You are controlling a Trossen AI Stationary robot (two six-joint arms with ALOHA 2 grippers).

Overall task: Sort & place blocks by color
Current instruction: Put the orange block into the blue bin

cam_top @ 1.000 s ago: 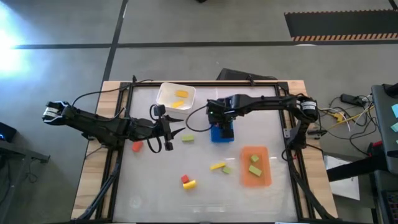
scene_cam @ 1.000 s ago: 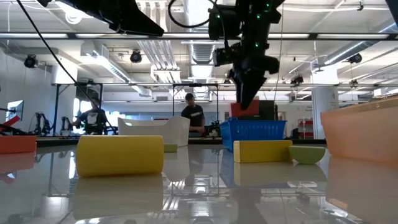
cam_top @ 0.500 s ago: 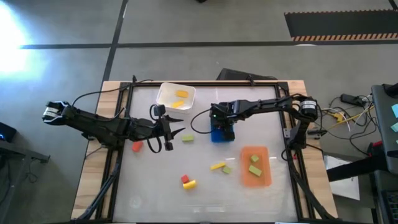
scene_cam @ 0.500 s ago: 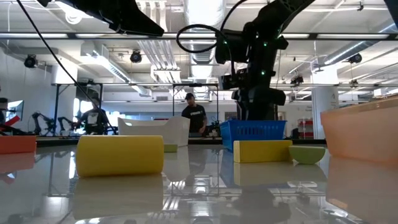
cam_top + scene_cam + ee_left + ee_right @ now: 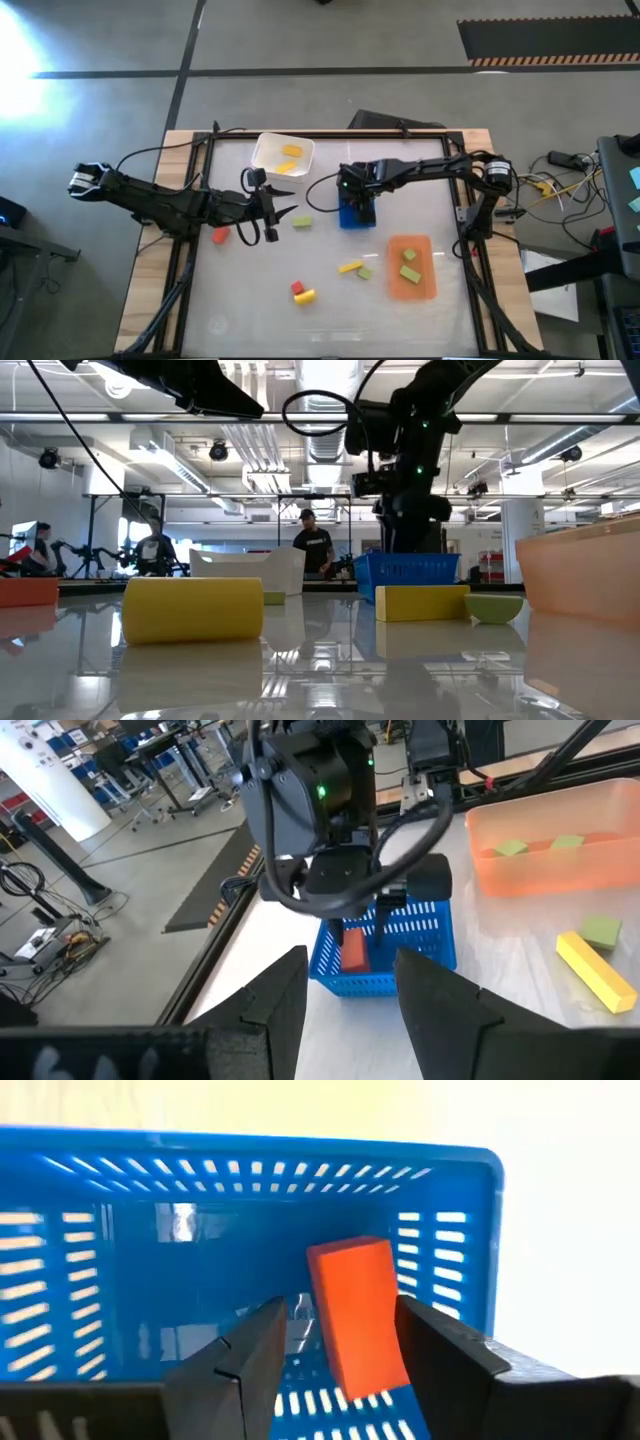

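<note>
Right gripper (image 5: pixel 335 1342) hangs inside the blue slotted plastic basket (image 5: pixel 120 1190), fingers parted beside the red rectangular block (image 5: pixel 358 1315), apparently just released there, reds belonging here. Left gripper (image 5: pixel 345 985) waits mid-table, fingers apart, empty. Loose yellow, green and red blocks lie on the table (image 5: pixel 250 320), unsorted.

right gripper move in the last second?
Yes. In the high view the right gripper stayed over the blue basket and lowered into it; a red block sits between its fingers.
</note>
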